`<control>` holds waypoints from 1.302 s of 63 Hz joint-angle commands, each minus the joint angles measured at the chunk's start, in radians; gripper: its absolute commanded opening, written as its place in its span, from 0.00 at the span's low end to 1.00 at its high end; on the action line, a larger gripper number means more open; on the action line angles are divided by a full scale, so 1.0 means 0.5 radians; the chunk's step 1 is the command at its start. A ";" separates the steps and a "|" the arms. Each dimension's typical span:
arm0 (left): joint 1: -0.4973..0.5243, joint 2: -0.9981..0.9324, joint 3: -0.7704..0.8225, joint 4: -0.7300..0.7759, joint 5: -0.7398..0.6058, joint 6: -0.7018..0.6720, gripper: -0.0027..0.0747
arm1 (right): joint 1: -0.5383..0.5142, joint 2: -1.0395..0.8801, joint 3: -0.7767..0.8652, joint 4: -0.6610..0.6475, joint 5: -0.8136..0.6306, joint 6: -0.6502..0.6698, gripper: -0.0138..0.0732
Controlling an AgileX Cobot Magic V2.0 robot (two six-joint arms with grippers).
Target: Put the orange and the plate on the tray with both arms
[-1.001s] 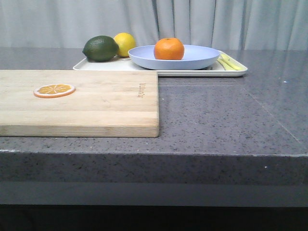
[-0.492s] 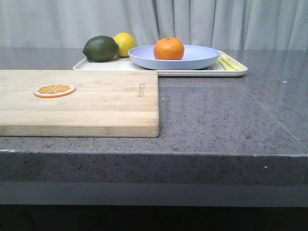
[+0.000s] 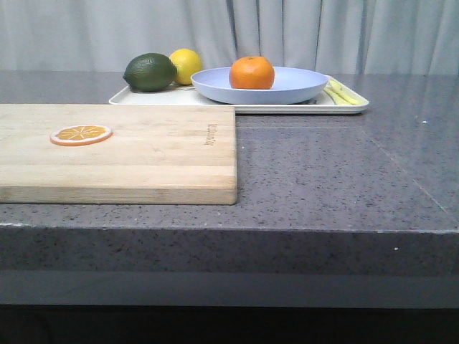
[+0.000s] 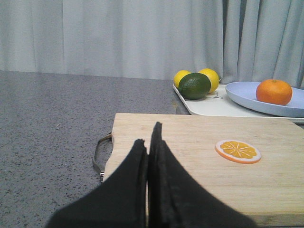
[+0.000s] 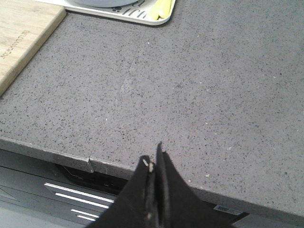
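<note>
Orange [image 3: 252,73] sits in the plate [image 3: 301,87], plate sits on the tray [image 3: 237,107] at the back of the bench [image 3: 323,172]. Avocado [image 3: 150,72] and lemon [image 3: 188,64] share the tray's left end, touching each other, just beside the plate rim. Judging by layout, task looks done.

Left gripper [image 4: 149,142]: fingers pressed together, holding nothing, hanging over the near-left end of the cutting board [image 4: 199,156]. Right gripper [image 5: 153,161]: fingers closed, empty, over the bench's front edge, well apart from the tray. Neither arm shows in the front view.

Risks from here:
- Left gripper is low over the board; a forward sweep could clip the board or the orange slice [image 4: 238,151] and shove the board into the tray, since the board's far edge lies near the tray's front rim.
- Orange is loose in a shallow plate; any knock to the tray could roll it out.
- Right gripper near the bench lip could catch it if it drops.

Versus the earlier front views: no change, every item in the same spot.
</note>
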 commanded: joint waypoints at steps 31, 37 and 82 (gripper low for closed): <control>0.000 -0.038 0.052 0.002 -0.155 -0.019 0.01 | -0.019 -0.209 0.347 -0.148 -0.764 -0.005 0.02; 0.000 -0.038 0.052 0.002 -0.155 -0.019 0.01 | -0.019 -0.361 0.631 -0.148 -1.141 -0.007 0.02; 0.000 -0.035 0.052 0.002 -0.151 -0.019 0.01 | -0.116 -0.750 1.328 -0.078 -1.831 -0.005 0.02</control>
